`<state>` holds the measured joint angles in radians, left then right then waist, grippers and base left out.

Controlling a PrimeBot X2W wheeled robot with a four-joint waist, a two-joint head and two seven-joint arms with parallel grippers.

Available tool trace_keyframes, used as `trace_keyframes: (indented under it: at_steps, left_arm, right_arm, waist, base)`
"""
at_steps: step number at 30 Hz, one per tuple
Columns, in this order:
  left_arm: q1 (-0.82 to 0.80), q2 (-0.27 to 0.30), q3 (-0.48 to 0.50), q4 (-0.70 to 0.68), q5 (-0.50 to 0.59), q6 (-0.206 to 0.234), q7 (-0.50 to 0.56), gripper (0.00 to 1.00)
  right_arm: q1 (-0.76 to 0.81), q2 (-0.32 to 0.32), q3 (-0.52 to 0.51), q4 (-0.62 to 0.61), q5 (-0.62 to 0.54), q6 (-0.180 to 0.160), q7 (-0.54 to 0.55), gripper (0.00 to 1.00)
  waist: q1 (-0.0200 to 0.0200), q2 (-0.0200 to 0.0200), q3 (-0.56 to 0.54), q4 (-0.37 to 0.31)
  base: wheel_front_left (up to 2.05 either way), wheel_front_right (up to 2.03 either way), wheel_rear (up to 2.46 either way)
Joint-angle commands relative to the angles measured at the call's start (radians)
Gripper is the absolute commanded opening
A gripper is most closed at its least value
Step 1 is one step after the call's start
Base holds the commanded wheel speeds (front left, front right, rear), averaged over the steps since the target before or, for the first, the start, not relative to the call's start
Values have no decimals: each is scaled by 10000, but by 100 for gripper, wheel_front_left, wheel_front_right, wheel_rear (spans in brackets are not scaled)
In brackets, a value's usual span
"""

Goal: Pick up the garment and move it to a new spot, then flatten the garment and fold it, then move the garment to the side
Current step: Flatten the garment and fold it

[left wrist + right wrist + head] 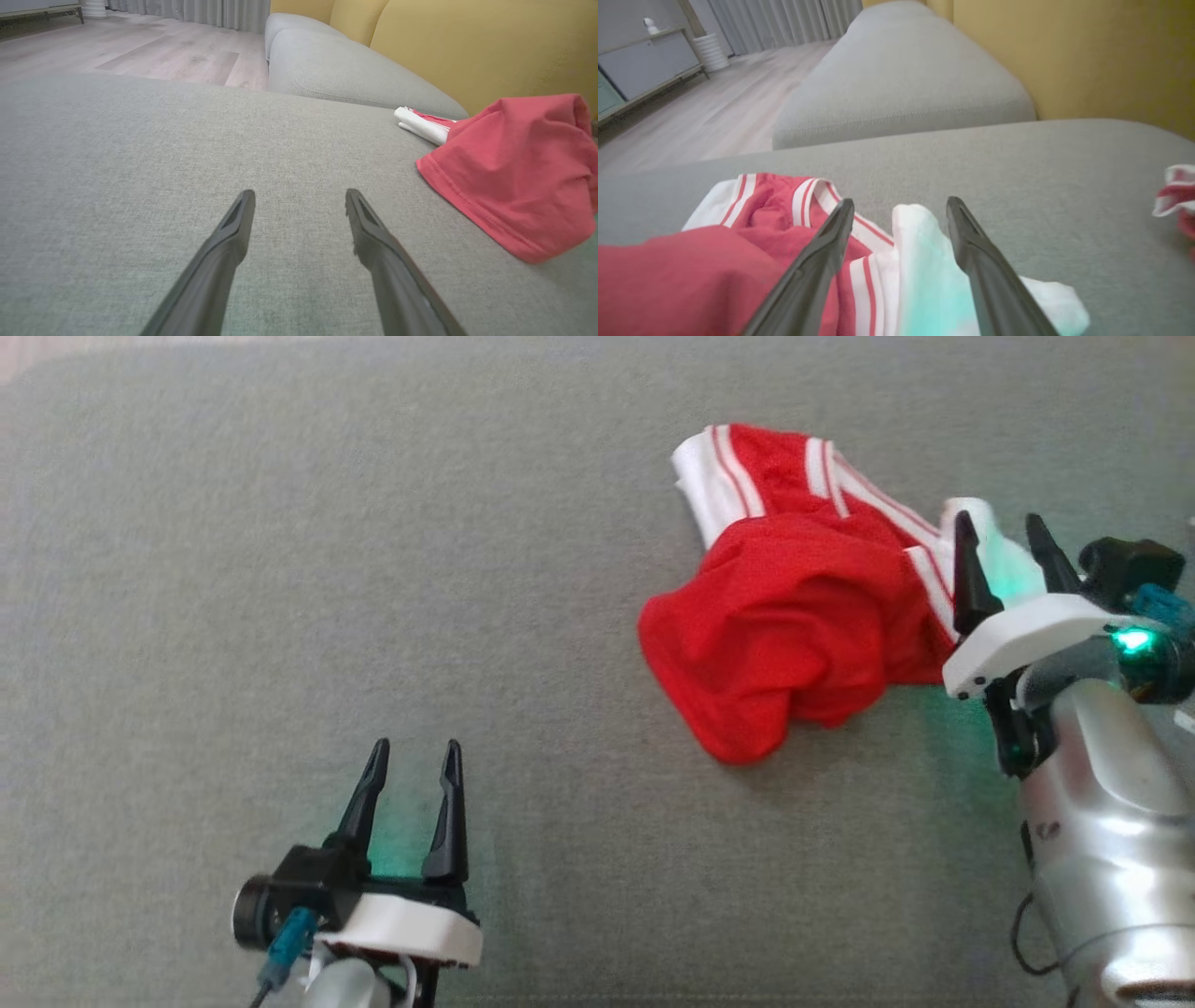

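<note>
The red garment (794, 625) lies crumpled on the grey sofa cushion (280, 569), over on your right. It looks soft, light and floppy, so it will likely sag and bunch when you lift it. Your right claw (999, 521) is open, its 2 fingers either side of a white fold (920, 233) at the garment's edge. Pinch there. Your left claw (417, 747) is open too, over bare cushion, well apart from the garment.

There is one red-and-white garment (794, 635). There are two grippers, the left gripper (417, 744) near left and the right gripper (998, 518) at right, each with two dark fingers (448, 803), four in all. Two grey cushions show, a near cushion (140, 163) and a far cushion (336, 70). One small cloth piece (1174, 191) lies apart, far right.
</note>
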<state>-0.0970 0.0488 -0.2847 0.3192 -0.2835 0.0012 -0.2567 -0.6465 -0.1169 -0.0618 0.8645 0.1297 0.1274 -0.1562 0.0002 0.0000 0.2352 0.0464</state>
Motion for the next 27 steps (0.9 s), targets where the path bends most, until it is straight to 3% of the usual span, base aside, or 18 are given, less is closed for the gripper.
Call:
trace_keyframes:
  at_steps: [1,12,13,15,16,22,27]
  left_arm:
    - [-330,15,258,-229,-117,127,-51,100]
    - [-369,15,320,-316,-212,210,-51,100]
    - [-388,15,296,-324,-225,204,-51,100]
    - [-432,15,267,-346,-240,189,-51,100]
    - [-456,15,248,-367,-251,178,-51,100]
    - [-481,15,132,-371,-286,155,-51,100]
    - [-314,14,15,-224,-372,87,-51,100]
  right_arm:
    - [-457,11,-16,83,6,33,-21,100]
    - [-1085,20,-534,1569,-261,33,-432,100]
    - [-1144,12,-578,1663,-320,33,-481,96]
    - [-1265,16,-688,1856,-428,33,-547,36]
    - [-1328,11,-732,1904,-481,33,-615,0]
    - [-1758,128,-532,1368,-625,33,-1012,0]
    - [-2563,387,749,-783,-250,33,-1050,0]
  waist:
    - [-2,0,331,321]
    - [-2,0,488,410]
    - [-2,0,496,401]
    - [-2,0,516,382]
    - [-2,0,522,380]
    - [-2,0,407,397]
    - [-2,0,-27,592]
  base:
    - [0,0,0]
    - [0,0,0]
    - [0,0,0]
    - [0,0,0]
    - [0,0,0]
    - [0,0,0]
    - [0,0,0]
